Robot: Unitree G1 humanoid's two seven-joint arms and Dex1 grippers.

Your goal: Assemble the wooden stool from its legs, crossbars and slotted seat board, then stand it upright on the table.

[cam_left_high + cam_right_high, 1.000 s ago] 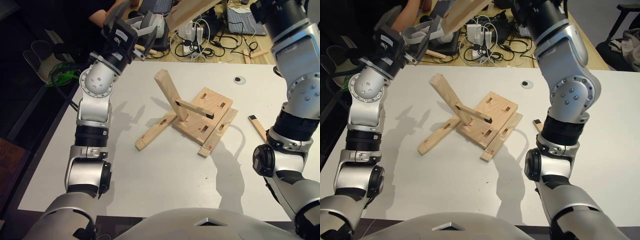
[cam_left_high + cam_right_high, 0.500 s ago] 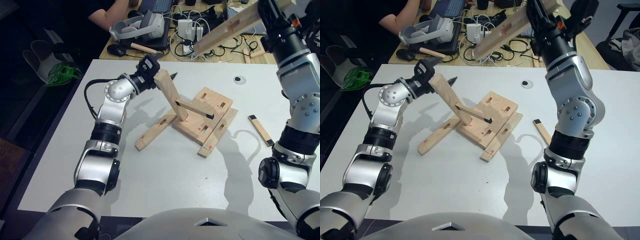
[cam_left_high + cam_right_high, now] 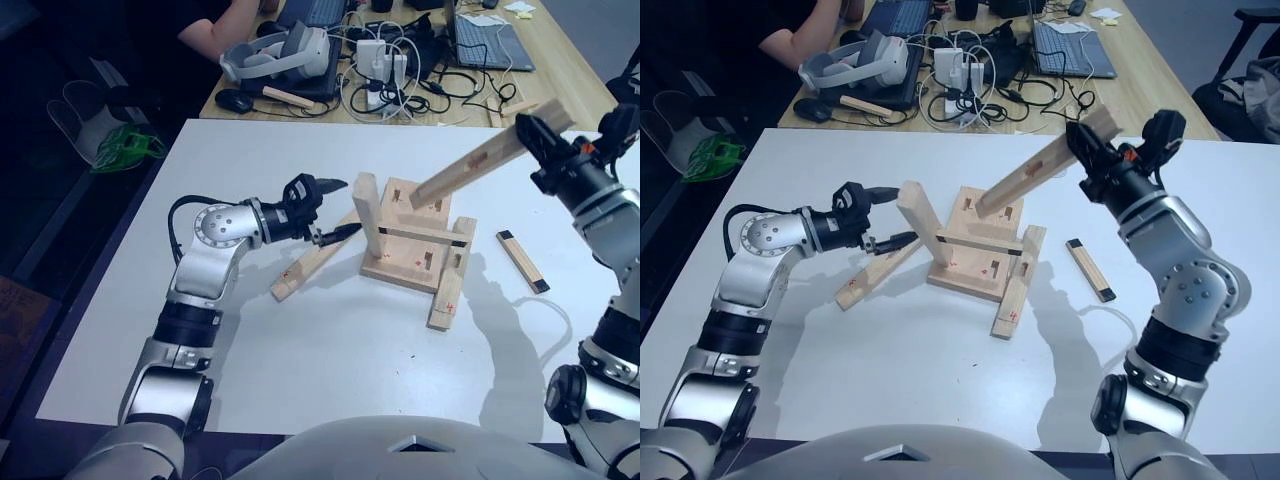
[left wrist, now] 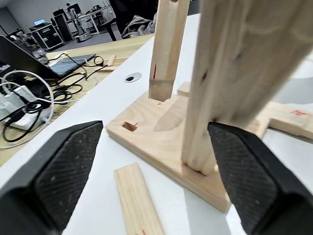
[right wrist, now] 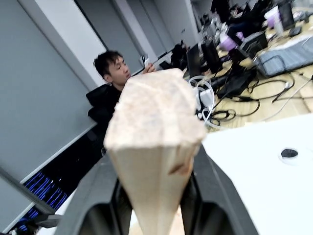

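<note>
Right pincer, clamping long pale wooden leg, dropped over square slotted wooden seat board. Left pincer gapes empty. Leg-fitting step; slot insertion next.

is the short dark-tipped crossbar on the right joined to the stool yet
No, the crossbar lies flat on the table, apart from the seat board.

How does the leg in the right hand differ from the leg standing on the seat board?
The held leg slants in the air above the seat board; the standing leg is upright on it. The right hand clamps the held leg; the open left hand is beside the standing leg. The standing leg carries a crossbar; the held leg none. Both are pale wood.
</note>
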